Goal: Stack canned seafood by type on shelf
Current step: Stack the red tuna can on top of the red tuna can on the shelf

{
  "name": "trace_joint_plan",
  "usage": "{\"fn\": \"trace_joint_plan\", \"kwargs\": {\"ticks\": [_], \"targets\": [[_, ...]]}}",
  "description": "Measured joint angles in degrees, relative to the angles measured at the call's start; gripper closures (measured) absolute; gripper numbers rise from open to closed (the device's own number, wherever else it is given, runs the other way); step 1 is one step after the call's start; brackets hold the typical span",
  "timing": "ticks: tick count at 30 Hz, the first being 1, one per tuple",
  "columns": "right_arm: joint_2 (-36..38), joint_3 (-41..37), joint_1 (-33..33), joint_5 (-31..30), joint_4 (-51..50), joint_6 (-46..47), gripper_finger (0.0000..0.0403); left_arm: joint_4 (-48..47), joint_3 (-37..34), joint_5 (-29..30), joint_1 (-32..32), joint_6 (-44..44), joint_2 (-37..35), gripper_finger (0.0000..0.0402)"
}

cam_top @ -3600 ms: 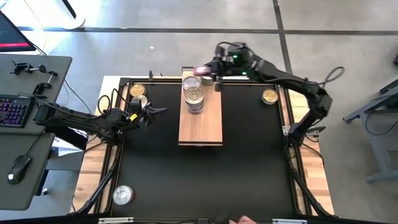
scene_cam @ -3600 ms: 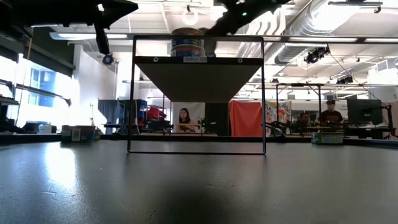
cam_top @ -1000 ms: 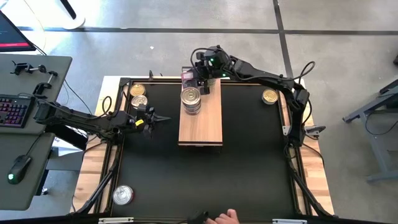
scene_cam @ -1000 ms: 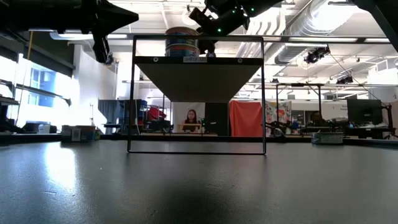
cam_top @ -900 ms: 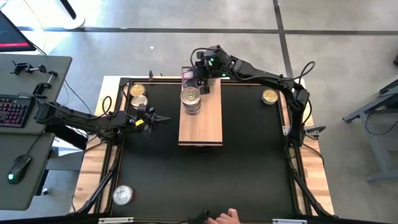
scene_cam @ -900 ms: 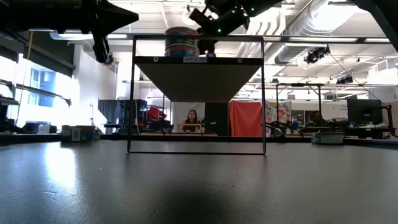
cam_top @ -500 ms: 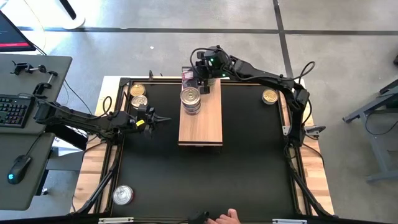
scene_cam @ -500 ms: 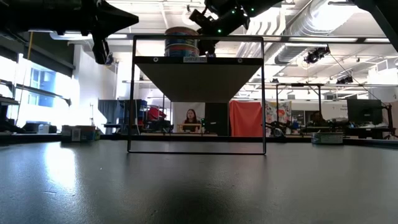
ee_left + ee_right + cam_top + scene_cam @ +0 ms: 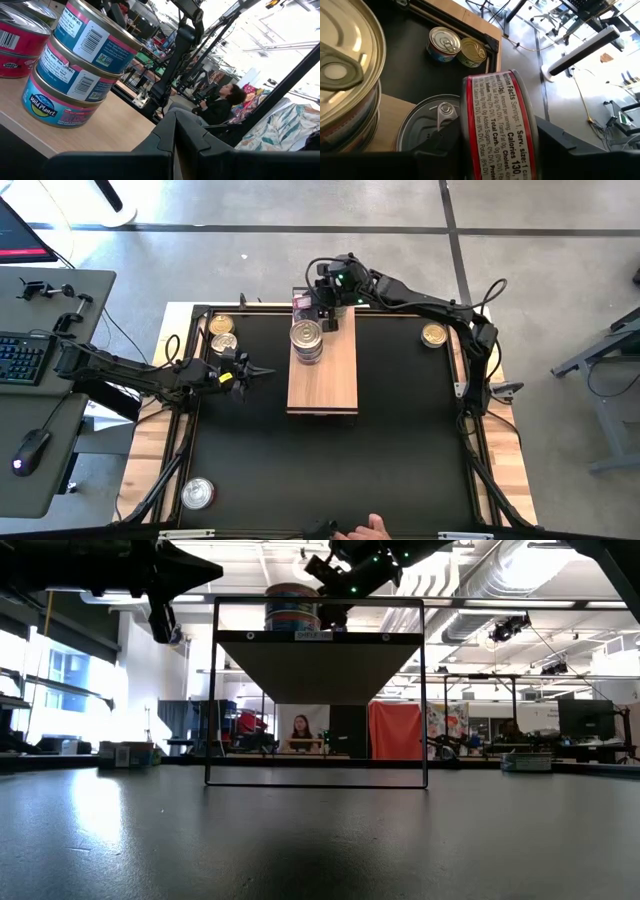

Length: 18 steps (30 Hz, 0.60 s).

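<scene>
While the red-labelled tin (image 9: 500, 125) is carried on edge at the far end of the shelf (image 9: 323, 375), the scene is called as follows.

Risk: the tin could be set down askew or dropped off the far end of the shelf, since it is held tilted on its side rather than flat; a nudge against the blue-labelled stack (image 9: 75, 65) just beside it could topple that stack.

Cause: little room is left between the stack, the flat silver-lidded tin (image 9: 432, 127) already lying on the wood, and the shelf's end.

Right gripper (image 9: 316, 301): clamped on the red-labelled tin, fingers pressed against its two flat faces.

Tin against claw: held between the fingers, just above the flat silver-lidded tin, with the stack close alongside.

Left gripper (image 9: 243, 370): parked over the black mat (image 9: 330, 460) to the shelf's left, fingers drawn together, nothing held.

Loose tins: two (image 9: 222, 335) are seen by the mat's far left corner, one gold-lidded tin (image 9: 433, 334) at far right, one silver tin (image 9: 197, 494) at near left.

Judgement: placement onto its own kind is judged to be the step in hand.
</scene>
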State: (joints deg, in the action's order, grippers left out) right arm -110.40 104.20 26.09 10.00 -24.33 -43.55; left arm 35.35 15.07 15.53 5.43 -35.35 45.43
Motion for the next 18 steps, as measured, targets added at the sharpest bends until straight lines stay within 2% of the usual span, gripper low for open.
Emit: {"fn": "trace_joint_plan", "kwargs": {"ticks": [12,18], "targets": [[0.0,0.0,0.0,-0.5,-0.7,-2.3,0.0239,0.0,0.0,0.0,0.0,-0.6,0.0,0.0402],[0.0,0.0,0.2,-0.6,-0.7,3.1,0.0239,0.0,0.0,0.0,0.0,-0.6,0.0,0.0402]]}}
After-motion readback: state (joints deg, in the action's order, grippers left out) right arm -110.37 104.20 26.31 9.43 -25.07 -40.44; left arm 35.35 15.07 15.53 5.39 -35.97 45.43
